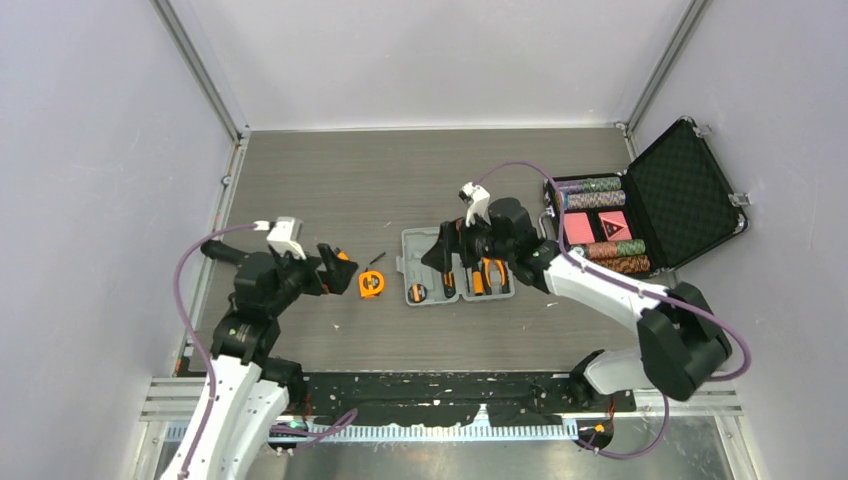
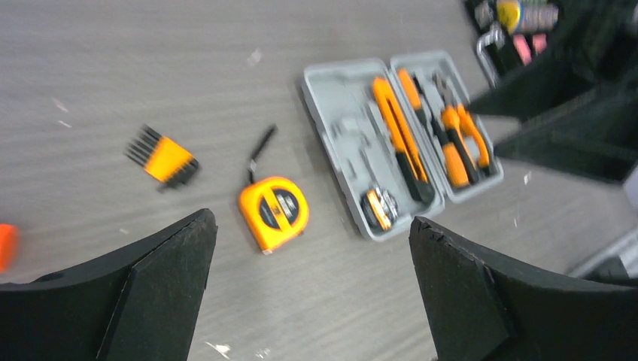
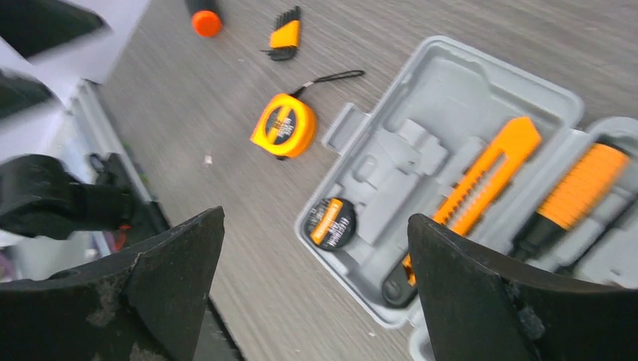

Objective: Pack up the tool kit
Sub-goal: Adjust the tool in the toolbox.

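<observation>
The left end effector (image 2: 308, 297) and right end effector (image 3: 316, 297) both gape wide, empty. The tape measure (image 1: 371, 284) lies on the counter (image 1: 330, 180) beside the open grey case (image 1: 419, 254).

Our left arm bends at the elbow and aims the left gripper (image 1: 333, 266) down and rightward, fingers spread wide, holding nothing. Our right arm stretches leftward, the right gripper (image 1: 445, 255) tilted down, fingers equally wide, empty

We see white shells on the left arm (image 1: 235, 400) and right arm (image 1: 600, 287), black joints, a purple cable (image 1: 182, 295) looping along each, and matte-black claw fingers (image 2: 150, 301).
</observation>
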Action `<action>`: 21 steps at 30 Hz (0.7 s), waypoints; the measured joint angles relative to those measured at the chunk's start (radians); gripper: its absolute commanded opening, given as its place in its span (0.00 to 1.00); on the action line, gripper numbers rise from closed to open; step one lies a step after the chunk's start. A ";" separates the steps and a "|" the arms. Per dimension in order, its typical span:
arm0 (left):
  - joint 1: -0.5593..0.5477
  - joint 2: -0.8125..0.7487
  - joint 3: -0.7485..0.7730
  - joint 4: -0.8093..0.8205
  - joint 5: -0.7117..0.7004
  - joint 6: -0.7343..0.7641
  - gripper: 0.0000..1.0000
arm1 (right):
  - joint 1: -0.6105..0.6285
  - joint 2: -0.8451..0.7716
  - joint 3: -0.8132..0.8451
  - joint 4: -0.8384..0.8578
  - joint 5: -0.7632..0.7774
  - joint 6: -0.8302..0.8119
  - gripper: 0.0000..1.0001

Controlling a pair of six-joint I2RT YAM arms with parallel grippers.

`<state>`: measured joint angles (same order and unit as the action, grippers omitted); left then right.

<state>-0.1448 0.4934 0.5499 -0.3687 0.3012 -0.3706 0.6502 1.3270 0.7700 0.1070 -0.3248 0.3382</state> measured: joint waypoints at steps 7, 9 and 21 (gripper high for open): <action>-0.313 0.202 -0.038 0.060 -0.111 -0.038 1.00 | -0.102 0.179 0.026 0.209 -0.237 0.179 0.95; -0.380 0.261 -0.038 0.080 -0.148 -0.041 1.00 | -0.114 0.164 -0.027 0.280 -0.263 0.206 0.95; -0.518 0.499 -0.025 0.174 -0.269 -0.077 1.00 | -0.191 -0.026 -0.158 0.444 -0.125 0.262 0.92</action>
<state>-0.6628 0.9920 0.5251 -0.1951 0.0326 -0.4477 0.4591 1.3006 0.6125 0.5514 -0.4500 0.5999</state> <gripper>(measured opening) 0.994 0.961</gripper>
